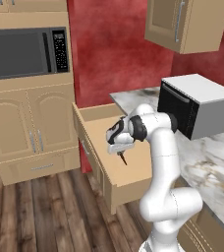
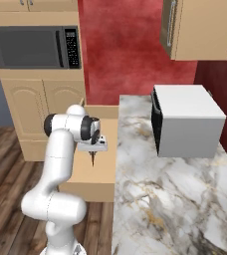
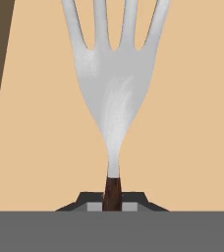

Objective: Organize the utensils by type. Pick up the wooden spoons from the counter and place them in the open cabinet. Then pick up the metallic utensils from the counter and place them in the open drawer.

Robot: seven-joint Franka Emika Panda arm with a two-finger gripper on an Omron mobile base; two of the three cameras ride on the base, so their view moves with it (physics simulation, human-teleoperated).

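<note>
The wide light tan wooden open drawer (image 1: 133,170) lies under the white arm's two-finger gripper (image 1: 120,153). Its jaws are nearly closed on the dark brown handle of a small silver metal fork (image 3: 115,83), tines pointing up above the drawer floor. Fork seems light, stiff, slippery; the thin handle is the right hold.

We see a glossy white arm (image 1: 163,162) built of thick rounded tube segments, swelling into bulbous elbows. Between segments we note dark, nearly black joint rings (image 2: 92,129), one just behind the wrist. The hand is a pale grey-white block with a dark patch on its side. We make out small dark finger tips at the gripper (image 3: 112,205), set in a light grey mount.
</note>
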